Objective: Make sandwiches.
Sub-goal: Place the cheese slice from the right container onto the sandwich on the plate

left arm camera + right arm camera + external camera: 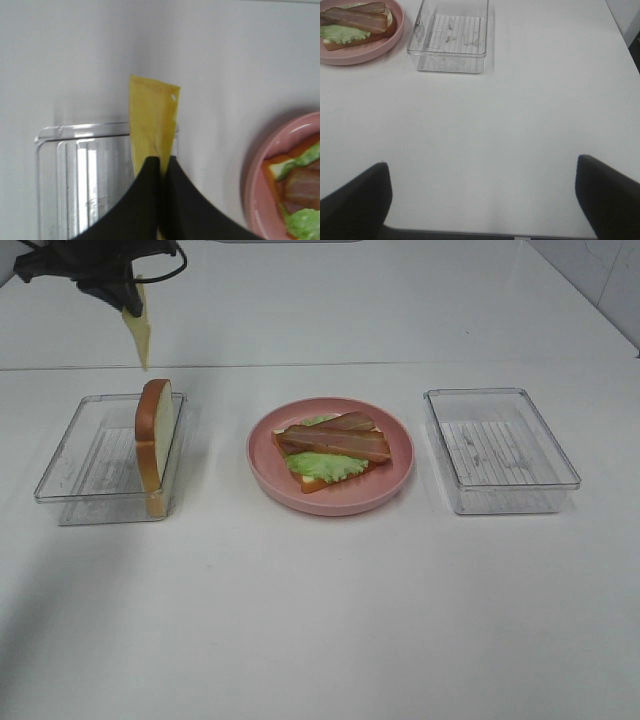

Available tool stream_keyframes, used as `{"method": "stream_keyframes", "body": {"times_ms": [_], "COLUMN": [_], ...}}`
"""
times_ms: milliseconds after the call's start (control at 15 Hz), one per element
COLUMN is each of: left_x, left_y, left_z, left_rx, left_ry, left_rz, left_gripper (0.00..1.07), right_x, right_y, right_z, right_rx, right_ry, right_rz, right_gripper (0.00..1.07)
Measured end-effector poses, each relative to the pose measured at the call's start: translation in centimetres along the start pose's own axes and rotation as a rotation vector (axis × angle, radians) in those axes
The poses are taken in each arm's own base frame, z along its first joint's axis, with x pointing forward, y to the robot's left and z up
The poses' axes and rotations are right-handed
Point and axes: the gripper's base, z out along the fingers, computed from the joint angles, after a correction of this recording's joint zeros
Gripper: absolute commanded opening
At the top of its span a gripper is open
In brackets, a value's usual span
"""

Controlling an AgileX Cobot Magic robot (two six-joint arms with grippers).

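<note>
On the pink plate [262, 472] lies a bread slice [322, 483] with a green lettuce leaf [325, 465] and brown bacon strips [335, 438] on top. A second bread slice [154, 445] stands on edge in the left clear tray [70, 475]. My left gripper [128, 302] is shut on a yellow cheese slice [138, 337] and holds it hanging high above that tray's far edge; the slice shows in the left wrist view [151, 122] too. My right gripper [482, 197] is open and empty over bare table, near the front right.
An empty clear tray [500, 450] stands to the right of the plate; it also shows in the right wrist view [451, 35]. The table's back edge runs behind the trays.
</note>
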Motion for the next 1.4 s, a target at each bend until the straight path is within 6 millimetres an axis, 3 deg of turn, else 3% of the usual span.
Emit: {"method": "stream_keyframes", "body": {"times_ms": [267,600,733,1000,1400], "left_x": [0.9,2.5,3.2,5.6,7.8], "left_y": [-8.3,-14.0,-15.1,-17.5,-17.2], "left_z": [-0.2,-0.4,0.2,4.1,8.9], "left_rx": [0.235,0.405,0.445,0.547,0.541], "left_ry": [-0.102,-0.126,-0.093,0.043,0.197], "left_rz": [0.044,0.046,0.034,-0.035,-0.078], "left_gripper": [0.00,0.00,0.00,0.00,0.00], "right_x": [0.0,0.0,0.0,0.0,0.0], "right_y": [0.0,0.0,0.0,0.0,0.0], "right_z": [0.0,0.0,0.0,0.0,0.0], "right_rx": [0.000,0.000,0.000,0.000,0.000], "right_ry": [0.000,0.000,0.000,0.000,0.000], "right_rz": [0.000,0.000,0.000,0.000,0.000], "right_gripper": [0.97,0.97,0.97,0.97,0.97]}}
